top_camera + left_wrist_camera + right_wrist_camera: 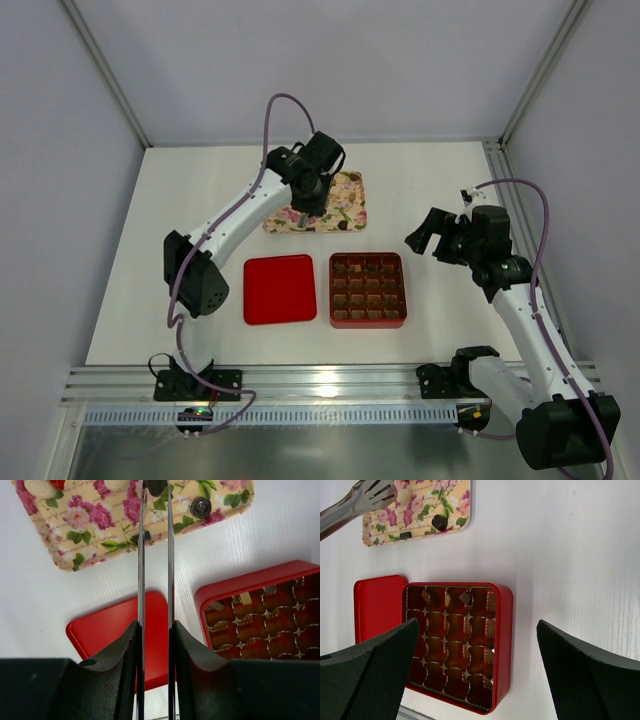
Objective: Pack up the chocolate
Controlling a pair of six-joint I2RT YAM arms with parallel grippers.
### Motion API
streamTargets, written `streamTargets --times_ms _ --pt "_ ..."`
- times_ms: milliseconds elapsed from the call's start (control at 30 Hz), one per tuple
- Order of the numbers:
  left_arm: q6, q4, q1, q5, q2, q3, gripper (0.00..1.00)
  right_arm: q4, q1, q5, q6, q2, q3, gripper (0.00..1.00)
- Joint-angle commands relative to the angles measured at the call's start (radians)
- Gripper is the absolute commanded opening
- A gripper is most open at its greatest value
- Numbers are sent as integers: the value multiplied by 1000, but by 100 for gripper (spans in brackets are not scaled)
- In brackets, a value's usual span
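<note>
White table (200, 200) — red box (502, 630) has maybe 3 chocolates (465, 597), most cells empty, more wait on tray (65, 560). Left gripper (155, 630) clamps tongs (141, 555); right gripper (477, 625) spread.

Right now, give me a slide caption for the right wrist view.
Open right claw above the red box, chocolates in its top row, lid beside it, tongs over the floral tray.

One flowered tray (352, 198) lies far on the counter, showing several chocolate pieces (201, 506): pale, red and dark. Nearer lie one red box (368, 324), with three more pieces visible in its far row, and one red lid (279, 289). There is one pair of tongs (360, 502) and two arms (235, 215)
</note>
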Motion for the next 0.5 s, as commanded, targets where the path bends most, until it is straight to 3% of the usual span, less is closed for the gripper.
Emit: streamTargets --times_ms 0,467 --pt "10 -2 -42 -12 -75 -24 22 25 -1 -3 -11 -5 17 100" --pt "-120 90 -331 -1 -195 -165 22 -16 1 80 4 -35 54 100"
